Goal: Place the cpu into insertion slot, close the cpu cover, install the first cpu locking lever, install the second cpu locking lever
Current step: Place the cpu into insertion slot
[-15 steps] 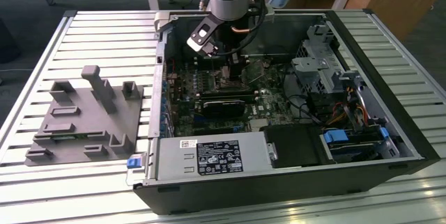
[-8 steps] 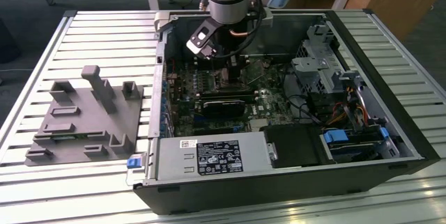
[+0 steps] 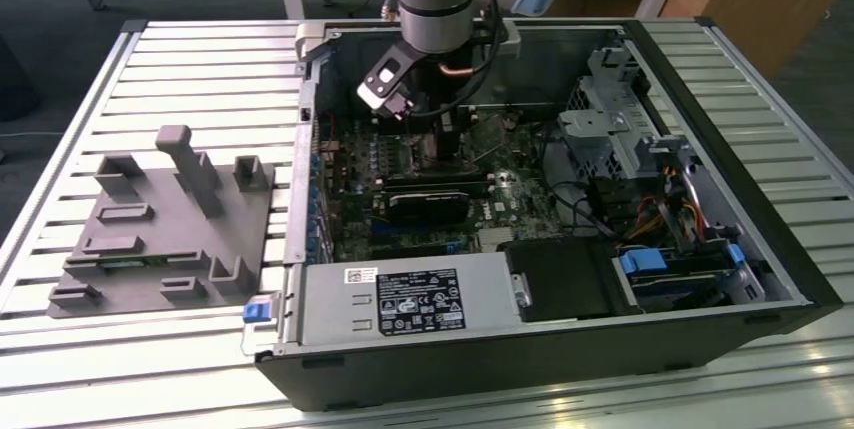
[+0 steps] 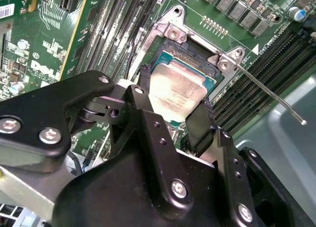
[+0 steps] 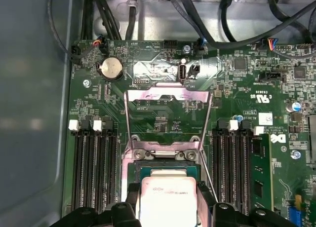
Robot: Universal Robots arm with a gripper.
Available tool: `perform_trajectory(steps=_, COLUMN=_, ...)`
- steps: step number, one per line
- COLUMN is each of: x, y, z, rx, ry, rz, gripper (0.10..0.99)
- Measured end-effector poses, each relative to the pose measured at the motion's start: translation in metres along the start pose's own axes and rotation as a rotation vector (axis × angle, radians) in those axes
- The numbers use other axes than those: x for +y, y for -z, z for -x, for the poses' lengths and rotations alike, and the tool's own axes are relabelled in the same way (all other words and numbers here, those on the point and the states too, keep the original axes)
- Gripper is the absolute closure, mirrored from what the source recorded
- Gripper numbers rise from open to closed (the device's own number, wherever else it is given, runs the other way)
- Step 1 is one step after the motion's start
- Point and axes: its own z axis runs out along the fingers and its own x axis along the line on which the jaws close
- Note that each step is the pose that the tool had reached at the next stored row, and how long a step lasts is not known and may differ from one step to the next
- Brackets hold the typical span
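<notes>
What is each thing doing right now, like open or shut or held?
gripper: shut on the cpu.
cpu: held at the insertion slot; seated or not, cannot tell.
insertion slot: uncovered, with the cpu over it.
cpu cover: flipped open.
locking lever: unlatched, sticking out free.

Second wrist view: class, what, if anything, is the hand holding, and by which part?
The hand holds the cpu, its fingers pinching two opposite edges.
</notes>
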Motion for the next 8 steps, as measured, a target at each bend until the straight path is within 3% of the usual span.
perform_trajectory(steps=8, x=-0.0013, y=-0.0056, z=0.0, rx=-0.0004, ry=0.0, rz=0.0, gripper=0.549)
